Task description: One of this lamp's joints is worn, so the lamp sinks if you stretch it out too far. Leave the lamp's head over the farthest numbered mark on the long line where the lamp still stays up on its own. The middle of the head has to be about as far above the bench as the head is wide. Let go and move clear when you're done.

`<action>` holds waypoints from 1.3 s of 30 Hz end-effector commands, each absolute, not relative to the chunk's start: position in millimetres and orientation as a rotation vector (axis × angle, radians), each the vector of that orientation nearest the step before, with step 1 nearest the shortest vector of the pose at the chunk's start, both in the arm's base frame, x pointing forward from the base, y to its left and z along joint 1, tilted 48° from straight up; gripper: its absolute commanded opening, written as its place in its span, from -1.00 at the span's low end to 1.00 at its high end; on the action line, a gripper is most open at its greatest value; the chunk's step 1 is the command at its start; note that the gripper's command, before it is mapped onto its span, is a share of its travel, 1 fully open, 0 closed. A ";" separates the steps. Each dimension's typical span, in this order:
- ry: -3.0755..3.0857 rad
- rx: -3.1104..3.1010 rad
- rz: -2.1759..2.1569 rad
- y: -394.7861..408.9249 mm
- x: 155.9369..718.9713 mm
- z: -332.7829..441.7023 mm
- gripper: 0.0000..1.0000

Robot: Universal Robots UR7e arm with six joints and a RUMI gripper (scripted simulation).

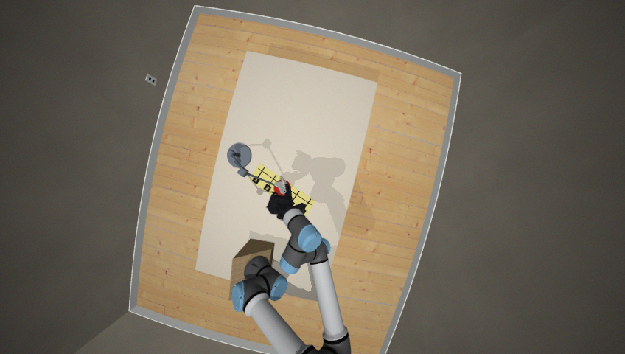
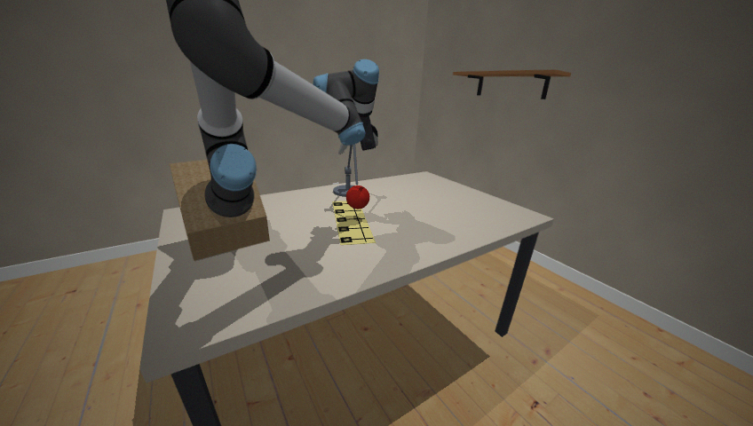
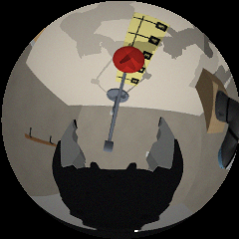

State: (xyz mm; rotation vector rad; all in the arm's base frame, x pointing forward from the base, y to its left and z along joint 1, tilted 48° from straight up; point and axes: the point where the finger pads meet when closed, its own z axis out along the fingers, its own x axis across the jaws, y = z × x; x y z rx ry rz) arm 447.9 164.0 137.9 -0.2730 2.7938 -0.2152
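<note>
The lamp's round red head (image 1: 277, 189) (image 2: 357, 196) (image 3: 128, 60) hangs above the yellow numbered strip (image 1: 262, 168) (image 2: 357, 234) (image 3: 145, 28), with a gap below it. It appears around the middle marks, but the exact mark and height cannot be told. The lamp's grey disc base (image 1: 245, 158) (image 2: 338, 191) (image 3: 111, 95) stands beyond the strip's low-number end. The elbow block (image 1: 242, 172) (image 3: 109, 146) is raised, and the rod slopes down to the head. My gripper (image 1: 283, 184) (image 3: 117, 119) is open and empty, high above the head, its fingers apart on either side of the rod in the wrist view.
The arm's wooden mounting block (image 1: 239, 262) (image 2: 226, 240) (image 3: 209, 100) stands at one end of the bench (image 1: 284, 87) (image 2: 448, 210). A wall shelf (image 2: 512, 73) (image 3: 40, 139) is beyond the bench. Arm shadows cross the bench and part of the strip.
</note>
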 end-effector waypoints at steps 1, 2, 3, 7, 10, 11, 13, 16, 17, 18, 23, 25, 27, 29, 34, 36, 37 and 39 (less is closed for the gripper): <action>2.796 0.015 -0.392 166.8 447.9 138.2 1.00; 2.796 0.013 -0.393 167.0 447.9 138.2 1.00; 2.796 0.012 -0.394 167.1 447.9 138.2 1.00; 2.795 0.008 -0.396 167.4 447.9 138.3 1.00; 2.795 0.007 -0.397 167.5 448.0 138.3 1.00; 2.795 0.006 -0.397 167.5 448.0 138.3 1.00; 2.795 0.006 -0.397 167.5 448.0 138.3 1.00; 2.794 0.005 -0.398 167.6 448.0 138.3 1.00; 2.794 0.005 -0.398 167.6 448.0 138.3 1.00; 2.794 0.005 -0.398 167.6 448.0 138.3 1.00; 2.794 0.001 -0.396 167.6 448.0 138.3 1.00; 2.795 -0.029 -0.380 167.5 448.0 138.3 1.00; 2.796 -0.058 -0.365 167.4 448.0 138.3 1.00; 2.796 -0.073 -0.357 167.3 448.0 138.3 1.00; 2.795 -0.073 -0.358 167.3 448.0 138.3 1.00; 2.795 -0.074 -0.358 167.3 448.0 138.3 1.00; 2.795 -0.074 -0.358 167.3 448.0 138.3 1.00; 2.795 -0.074 -0.358 167.3 448.0 138.3 1.00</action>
